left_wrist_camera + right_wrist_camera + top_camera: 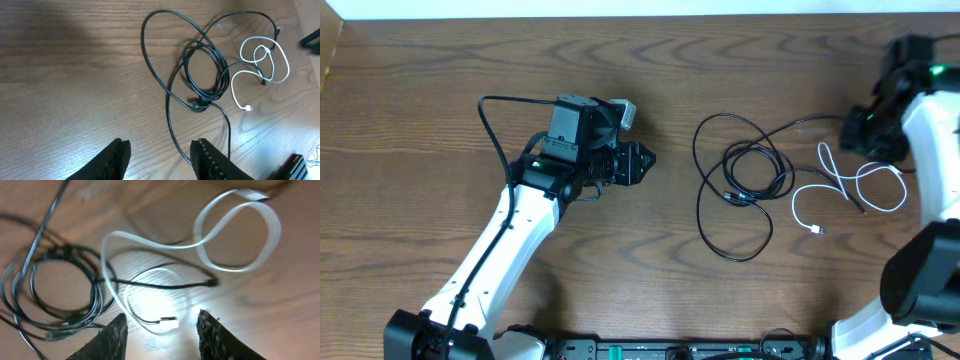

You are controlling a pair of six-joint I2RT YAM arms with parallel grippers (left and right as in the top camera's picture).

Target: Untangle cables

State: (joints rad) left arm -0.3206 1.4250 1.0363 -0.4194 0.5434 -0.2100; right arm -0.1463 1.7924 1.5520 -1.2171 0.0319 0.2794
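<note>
The cables lie loose on the wooden table, right of centre. A black cord (750, 180) forms a small coil with wide loops around it. The thin white cord (860, 185) curls to its right, its plug (817, 230) pointing forward. My left gripper (638, 160) hovers open, well left of them. In the left wrist view the black coil (202, 75) and white cord (265, 60) lie ahead of the left gripper (160, 150), and one black strand passes by the right finger (210, 160). My right gripper (162, 322) is open, empty, above the white plug (169, 322).
A small clear piece (810, 128) lies by the far black loop. The left arm's own thick lead (495, 130) arcs over the table at the left. The right arm's white body (930, 150) stands along the right edge. The table's far edge (640, 14) runs across the top.
</note>
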